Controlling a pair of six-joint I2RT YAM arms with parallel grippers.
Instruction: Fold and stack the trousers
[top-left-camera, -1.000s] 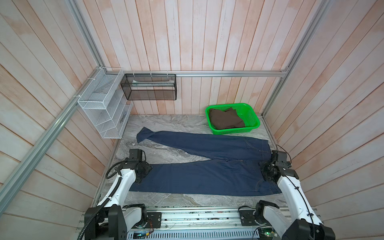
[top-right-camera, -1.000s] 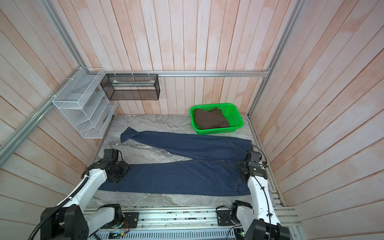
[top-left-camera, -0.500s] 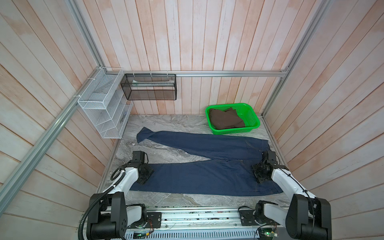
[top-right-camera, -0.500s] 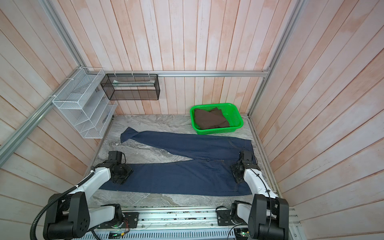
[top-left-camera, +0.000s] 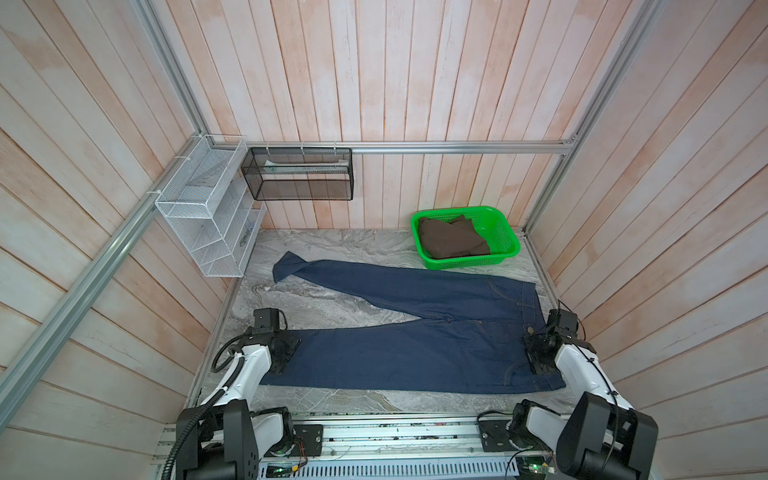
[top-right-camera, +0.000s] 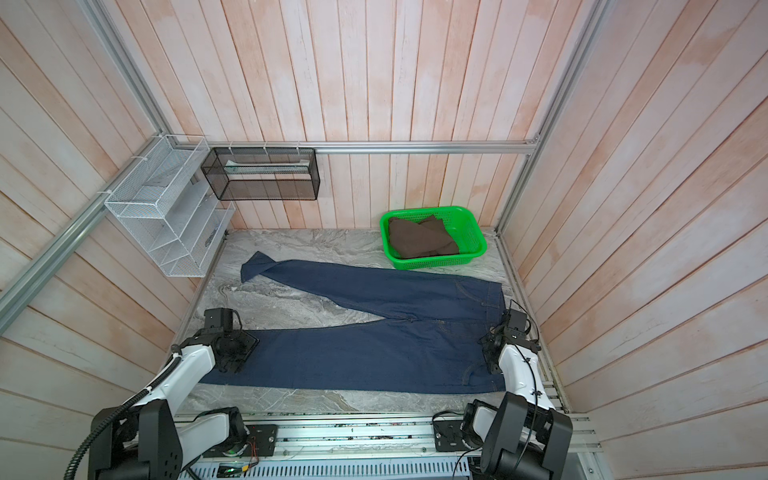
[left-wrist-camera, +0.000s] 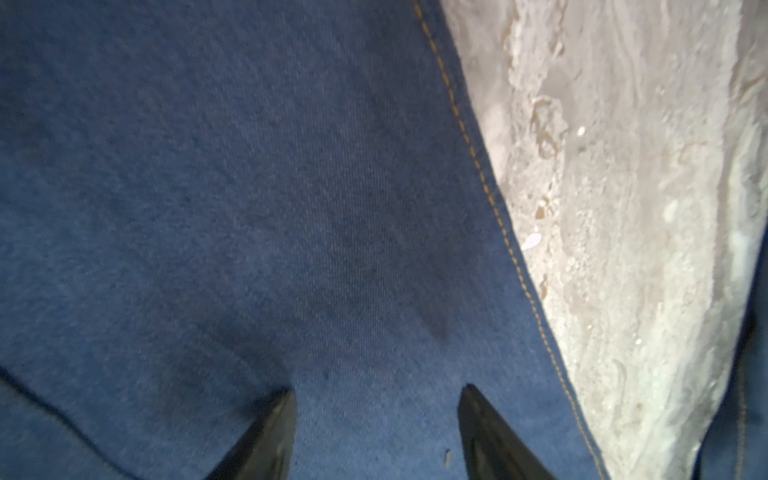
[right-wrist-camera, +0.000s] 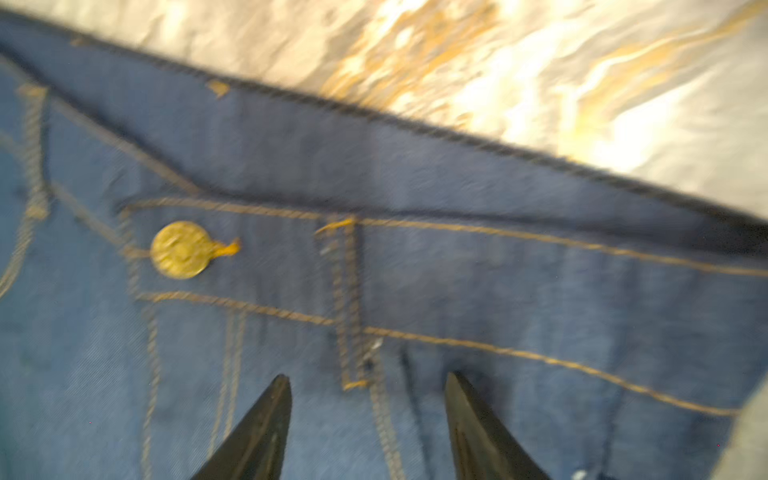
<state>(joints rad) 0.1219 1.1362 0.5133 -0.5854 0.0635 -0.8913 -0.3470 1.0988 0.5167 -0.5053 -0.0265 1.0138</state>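
The trousers (top-left-camera: 415, 357) (top-right-camera: 374, 353) are dark blue jeans with orange stitching, lying flat on the marble table. The waist is at the right and the two legs spread apart toward the left. My left gripper (top-left-camera: 286, 349) (top-right-camera: 240, 351) is low over the near leg's cuff end. In the left wrist view it (left-wrist-camera: 376, 392) is open, with flat denim (left-wrist-camera: 249, 208) under its fingers. My right gripper (top-left-camera: 536, 353) (top-right-camera: 490, 353) is over the waistband. In the right wrist view it (right-wrist-camera: 368, 378) is open beside a belt loop (right-wrist-camera: 347, 299) and a brass button (right-wrist-camera: 180, 249).
A green basket (top-left-camera: 505, 241) (top-right-camera: 473, 241) holding a folded brown garment (top-left-camera: 451, 241) stands at the back right, just behind the far leg. A white wire rack (top-left-camera: 208, 224) and a black mesh shelf (top-left-camera: 299, 178) hang on the left and back walls. Bare marble (top-left-camera: 324, 307) shows between the legs.
The left gripper stayed almost in place over the cuff. The right gripper moved inward over the waist, then back toward the right edge. The trousers lie as before.
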